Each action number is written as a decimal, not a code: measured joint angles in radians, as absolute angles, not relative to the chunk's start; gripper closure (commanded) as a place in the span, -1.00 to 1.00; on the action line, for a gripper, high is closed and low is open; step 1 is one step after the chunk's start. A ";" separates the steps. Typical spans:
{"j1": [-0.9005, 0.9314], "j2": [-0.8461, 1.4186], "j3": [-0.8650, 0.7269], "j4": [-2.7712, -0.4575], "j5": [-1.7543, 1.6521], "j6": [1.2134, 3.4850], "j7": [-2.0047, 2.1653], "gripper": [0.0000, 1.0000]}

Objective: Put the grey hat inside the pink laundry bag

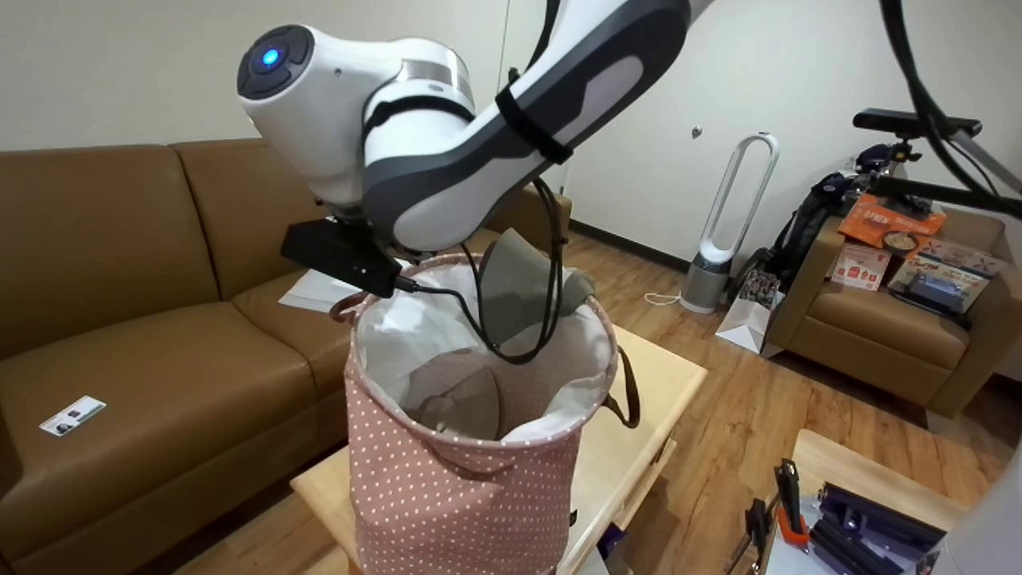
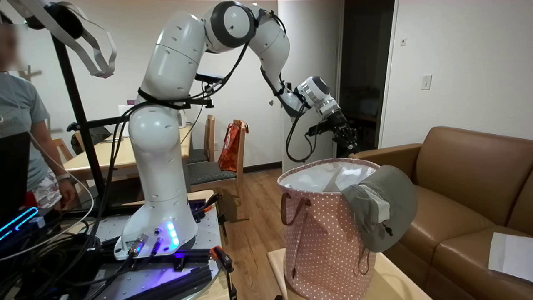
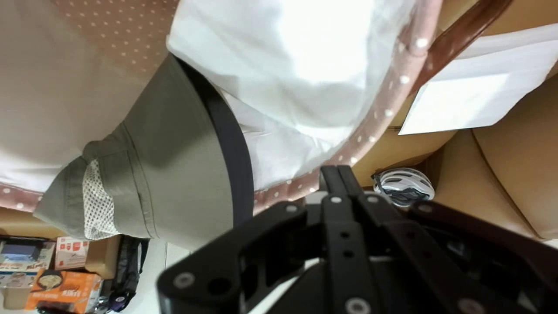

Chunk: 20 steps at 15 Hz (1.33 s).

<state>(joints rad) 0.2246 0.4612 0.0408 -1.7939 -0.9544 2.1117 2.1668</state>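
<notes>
The pink laundry bag (image 1: pixel 471 511) with white dots stands upright with its mouth open; it also shows in an exterior view (image 2: pixel 325 246) and in the wrist view (image 3: pixel 383 117). The grey hat (image 2: pixel 389 208) is draped over its rim, mostly hanging outside there. In the wrist view the hat (image 3: pixel 187 161) straddles the rim, its dark-edged brim reaching over the opening. Its brim also shows at the far rim in an exterior view (image 1: pixel 511 287). My gripper (image 3: pixel 338 170) is shut and empty, right of the brim and apart from it. It is above the bag (image 2: pixel 352 146).
The bag stands on a light wooden table (image 1: pixel 667 375). A brown sofa (image 1: pixel 144 271) with a white paper (image 1: pixel 315 291) is beside it. My arm's black cable loop (image 1: pixel 519 359) hangs in front of the bag's mouth. A white helmet (image 3: pixel 405 185) lies beyond the rim.
</notes>
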 measured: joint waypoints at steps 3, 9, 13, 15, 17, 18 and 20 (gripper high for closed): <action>0.227 0.442 0.024 -1.824 -0.958 2.024 2.167 -0.02; 0.229 0.501 0.002 -1.831 -0.967 1.768 2.175 -0.80; 0.238 0.596 0.014 -1.777 -0.954 1.685 2.190 -1.00; 0.245 0.654 0.019 -1.749 -0.947 1.684 2.223 -1.00; 0.254 0.710 0.021 -1.720 -0.947 1.685 2.258 -1.00; 0.258 0.733 0.021 -1.705 -0.951 1.685 2.275 -1.00; 0.266 0.768 0.018 -1.679 -0.954 1.685 2.296 -1.00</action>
